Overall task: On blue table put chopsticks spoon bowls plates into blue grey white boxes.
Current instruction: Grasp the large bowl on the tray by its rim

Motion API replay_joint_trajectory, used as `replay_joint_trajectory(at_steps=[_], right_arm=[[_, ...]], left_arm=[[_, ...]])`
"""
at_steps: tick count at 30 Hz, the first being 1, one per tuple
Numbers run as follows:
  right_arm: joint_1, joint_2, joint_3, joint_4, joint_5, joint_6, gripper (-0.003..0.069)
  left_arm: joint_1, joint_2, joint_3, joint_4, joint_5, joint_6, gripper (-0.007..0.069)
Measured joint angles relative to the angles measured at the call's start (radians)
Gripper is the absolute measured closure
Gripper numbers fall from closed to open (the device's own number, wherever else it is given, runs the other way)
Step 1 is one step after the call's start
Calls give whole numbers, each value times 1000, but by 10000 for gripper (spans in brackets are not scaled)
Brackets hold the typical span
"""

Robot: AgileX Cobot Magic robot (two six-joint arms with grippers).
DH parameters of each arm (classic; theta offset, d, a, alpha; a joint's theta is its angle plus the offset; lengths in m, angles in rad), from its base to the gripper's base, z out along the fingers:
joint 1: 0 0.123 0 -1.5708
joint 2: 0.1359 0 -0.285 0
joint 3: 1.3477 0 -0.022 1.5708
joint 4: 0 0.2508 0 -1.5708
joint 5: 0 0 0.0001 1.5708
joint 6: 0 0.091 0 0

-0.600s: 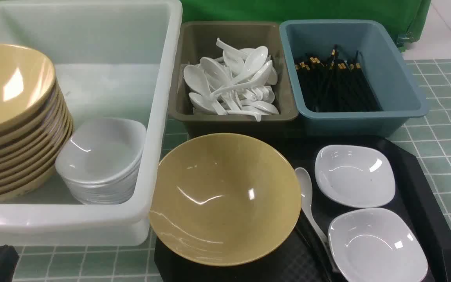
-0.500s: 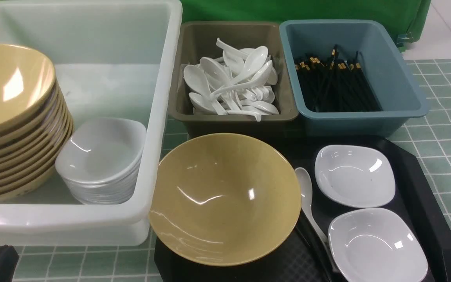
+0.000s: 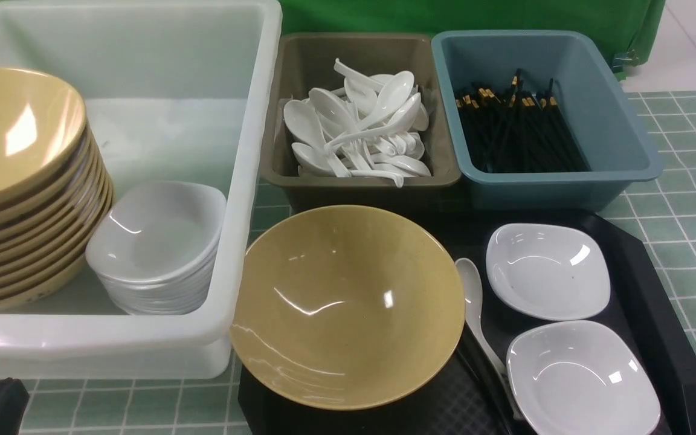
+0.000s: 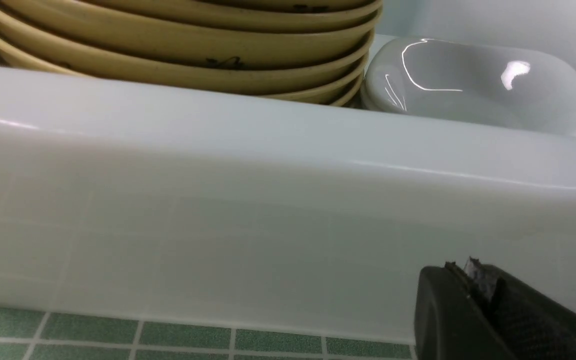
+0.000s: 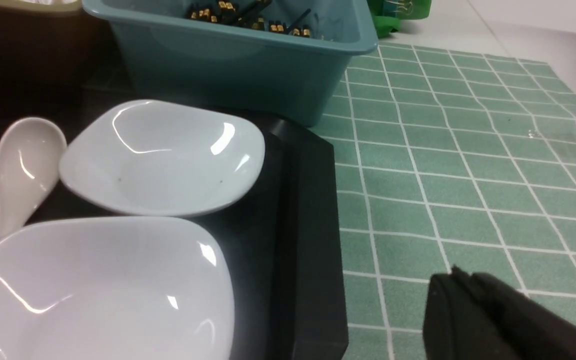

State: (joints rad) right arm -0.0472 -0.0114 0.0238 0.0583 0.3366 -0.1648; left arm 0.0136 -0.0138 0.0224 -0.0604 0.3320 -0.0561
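On blue table (image 3: 686, 199), found bowl (image 3: 348, 302), spoon (image 3: 473, 296) and two plates (image 3: 547, 272) staged unsorted on black tray (image 3: 650, 302) beside kind-sorted boxes (image 3: 257, 181); noted both jaws clenched, empty, parked low clear of work.

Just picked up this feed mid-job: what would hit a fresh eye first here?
The big tan bowl sits front and centre on the black tray, with a spoon and two white plates to its right. At left, the white tub holds a tall stack of bowls and stacked plates. Behind the tray, the grey bin is heaped with spoons and the blue bin holds chopsticks.
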Motion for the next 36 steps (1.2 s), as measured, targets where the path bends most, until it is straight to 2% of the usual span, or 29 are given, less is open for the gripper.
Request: replay_joint_trajectory(at_steps=[14, 20, 23, 25, 28, 29, 31, 32, 33, 34, 35, 36], right_arm=[[0, 0, 0, 0, -7, -1, 580], [0, 0, 5, 0, -153, -2, 577], [0, 0, 5, 0, -303, -2, 572], [0, 0, 5, 0, -485, -1, 569], [0, 0, 5, 0, -640, 33, 565], [0, 0, 5, 0, -651, 33, 565], [0, 0, 5, 1, -784, 171, 561], [0, 0, 5, 1, -794, 200, 561], [0, -1, 5, 3, -859, 315, 560], [0, -1, 5, 3, -867, 357, 559], [-1, -1, 5, 4, -896, 451, 559], [-1, -1, 5, 4, -899, 463, 559]], left_arm=[[0, 0, 1, 76, -9, 5, 620], [0, 0, 3, 111, -120, 7, 620], [0, 0, 3, 113, -309, 7, 620], [0, 0, 3, 114, -510, 7, 620], [0, 0, 3, 115, -690, 5, 620], [0, 0, 3, 116, -702, 4, 620], [0, 0, 3, 116, -837, 4, 620], [0, 0, 3, 116, -876, 4, 620], [0, 0, 3, 110, -963, 0, 620], [0, 0, 3, 106, -999, -7, 620], [0, -1, 3, 94, -1078, -29, 620], [0, -1, 3, 92, -1085, -29, 620]])
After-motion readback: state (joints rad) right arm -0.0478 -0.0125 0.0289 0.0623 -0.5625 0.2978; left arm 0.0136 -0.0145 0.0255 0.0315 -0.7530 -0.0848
